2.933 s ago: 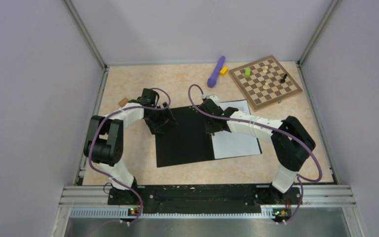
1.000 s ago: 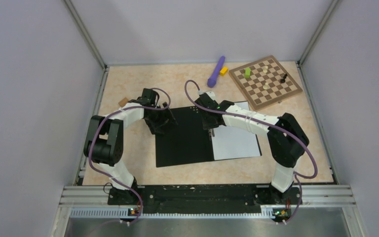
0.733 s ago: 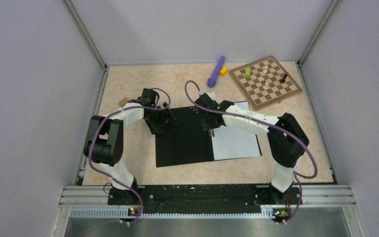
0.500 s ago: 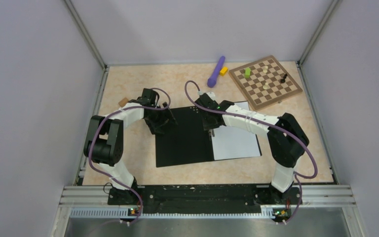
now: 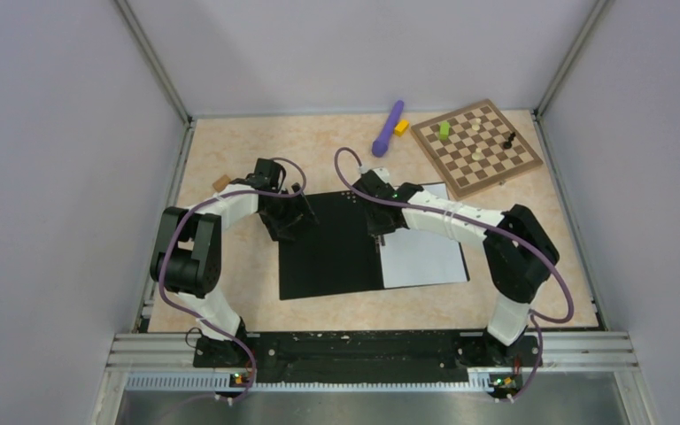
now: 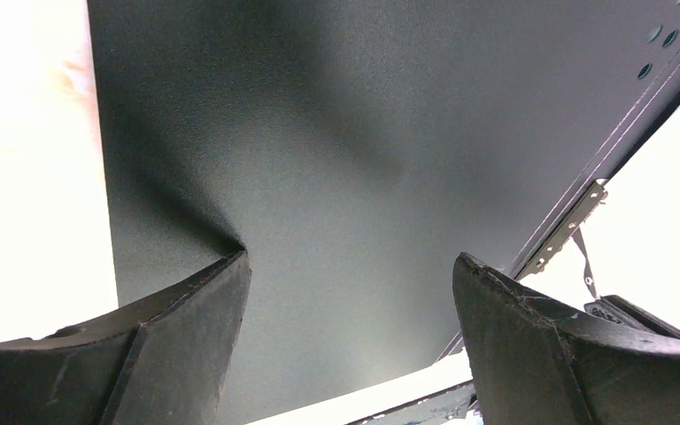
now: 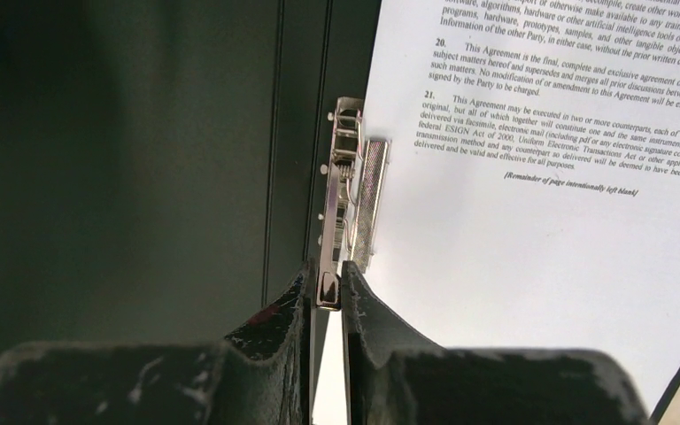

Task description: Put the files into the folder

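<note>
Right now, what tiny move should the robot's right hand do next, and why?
Probably tip the lever of the metal clip down to clamp the files. The right gripper is pinched on that lever at the spine of the folder, and the clip's plate seems to lie on the paper's edge.

Folder (image 5: 332, 252) lies open mid-bench (image 5: 230, 142), black inside up. Files (image 5: 421, 255) lie flat on its right half, white. Left gripper (image 5: 289, 220) is over the folder's far-left corner. Right gripper (image 5: 381, 232) is at the spine, toward the far edge. How wide either stands is unreadable from above. Chessboard (image 5: 487, 164) sits tilted in the bench's far-right corner, carrying a green piece (image 5: 444, 131), a black piece (image 5: 510, 140) and some pale ones. Purple stick (image 5: 388, 127) and yellow block (image 5: 401, 127) touch, near the far edge. Brown block (image 5: 221, 182) is near the left edge.
</note>
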`<state>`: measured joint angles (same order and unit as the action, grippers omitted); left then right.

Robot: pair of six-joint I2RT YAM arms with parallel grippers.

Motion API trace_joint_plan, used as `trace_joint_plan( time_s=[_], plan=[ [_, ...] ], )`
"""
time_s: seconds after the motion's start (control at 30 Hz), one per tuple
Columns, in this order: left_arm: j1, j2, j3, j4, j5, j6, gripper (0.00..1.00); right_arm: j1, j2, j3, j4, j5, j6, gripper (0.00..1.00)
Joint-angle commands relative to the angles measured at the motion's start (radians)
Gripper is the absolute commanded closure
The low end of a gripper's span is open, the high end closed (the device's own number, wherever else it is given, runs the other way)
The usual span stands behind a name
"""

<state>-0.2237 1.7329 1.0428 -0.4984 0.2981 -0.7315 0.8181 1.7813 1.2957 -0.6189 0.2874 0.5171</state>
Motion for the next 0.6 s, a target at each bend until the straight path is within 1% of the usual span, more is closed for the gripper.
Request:
trace_joint_plan(
  time_s=[0.0,0.23,0.57],
  plan=[
    [-0.017,0.068,-0.043,0.010,-0.045,0.014,0.10,0.015,-0.075,-0.051,0.004,-0.011,0.014,0.99],
    [-0.017,0.070,-0.041,0.011,-0.045,0.012,0.10,0.016,-0.079,-0.147,0.052,-0.041,0.039,1.00],
    [-0.017,0.068,-0.046,0.009,-0.052,0.012,0.10,0.019,-0.017,-0.194,0.107,-0.058,0.054,1.00]
  ],
)
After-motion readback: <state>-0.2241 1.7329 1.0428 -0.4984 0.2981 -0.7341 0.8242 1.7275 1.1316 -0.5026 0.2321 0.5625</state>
